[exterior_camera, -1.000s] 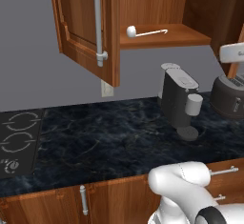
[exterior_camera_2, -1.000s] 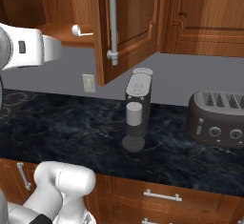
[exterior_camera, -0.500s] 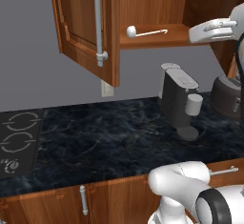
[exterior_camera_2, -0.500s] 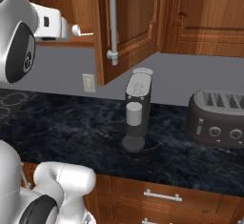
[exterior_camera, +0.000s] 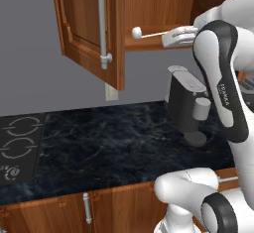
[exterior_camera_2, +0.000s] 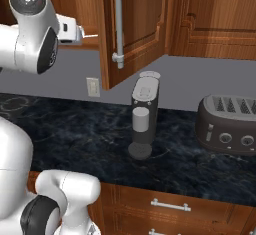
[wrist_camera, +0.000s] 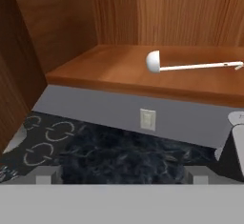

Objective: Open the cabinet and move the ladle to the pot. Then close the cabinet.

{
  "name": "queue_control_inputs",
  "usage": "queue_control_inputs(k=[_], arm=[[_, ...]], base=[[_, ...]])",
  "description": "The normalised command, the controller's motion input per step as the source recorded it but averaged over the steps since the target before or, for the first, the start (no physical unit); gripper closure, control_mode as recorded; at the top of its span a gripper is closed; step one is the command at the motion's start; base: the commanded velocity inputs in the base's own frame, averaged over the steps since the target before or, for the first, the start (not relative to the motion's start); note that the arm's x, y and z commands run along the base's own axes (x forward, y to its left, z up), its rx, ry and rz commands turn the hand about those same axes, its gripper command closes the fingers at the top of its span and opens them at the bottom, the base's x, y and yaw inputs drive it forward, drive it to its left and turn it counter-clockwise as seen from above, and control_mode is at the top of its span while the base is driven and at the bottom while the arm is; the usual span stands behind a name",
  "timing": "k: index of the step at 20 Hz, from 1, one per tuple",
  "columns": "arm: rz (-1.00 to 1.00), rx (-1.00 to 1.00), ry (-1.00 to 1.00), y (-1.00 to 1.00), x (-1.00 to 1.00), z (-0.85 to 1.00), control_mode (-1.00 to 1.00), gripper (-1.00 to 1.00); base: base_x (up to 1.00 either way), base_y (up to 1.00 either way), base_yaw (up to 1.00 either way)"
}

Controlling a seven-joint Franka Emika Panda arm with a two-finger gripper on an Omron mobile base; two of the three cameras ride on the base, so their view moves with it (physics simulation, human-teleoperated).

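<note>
The cabinet (exterior_camera: 84,24) on the wall has its left door swung open, so the wooden shelf (wrist_camera: 114,75) inside shows. On the shelf lies the ladle (wrist_camera: 153,61), white with a round head and a thin handle running right; its head also shows at the ladle (exterior_camera: 136,32). My gripper (exterior_camera: 168,37) hovers at the shelf's front edge by the handle's end, open and holding nothing. In the hand view the gripper (wrist_camera: 121,176) sits just in front of the shelf, apart from the ladle. The hand (exterior_camera_2: 72,29) is level with the shelf. The pot is partly in view at the left edge of the hand view.
A coffee machine (exterior_camera: 186,103) stands on the dark counter (exterior_camera: 109,147) under the cabinet, and a toaster (exterior_camera_2: 230,124) sits further right. A stove top (exterior_camera: 15,145) lies at the left. The open door's long silver handle (exterior_camera_2: 118,21) hangs beside my arm.
The arm has swung up from the right and leftward to the cabinet shelf, bringing the hand to the ladle's handle end. The gripper has stayed open.
</note>
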Motion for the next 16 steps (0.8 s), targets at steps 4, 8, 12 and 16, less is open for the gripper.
queue_control_inputs(k=[4,8,12,16], arm=[[0.00,0.00,0.00,0.13,0.89,0.00,-1.00,-1.00],[0.00,0.00,0.00,0.03,0.91,0.01,-1.00,-1.00],[0.00,0.00,0.01,0.00,0.84,0.00,-1.00,-1.00],[0.00,0.00,0.01,0.02,0.72,0.00,-1.00,-1.00]], base=[[0.00,0.00,0.00],[0.00,0.00,0.00],[0.00,0.00,0.00],[0.00,0.00,0.00]])
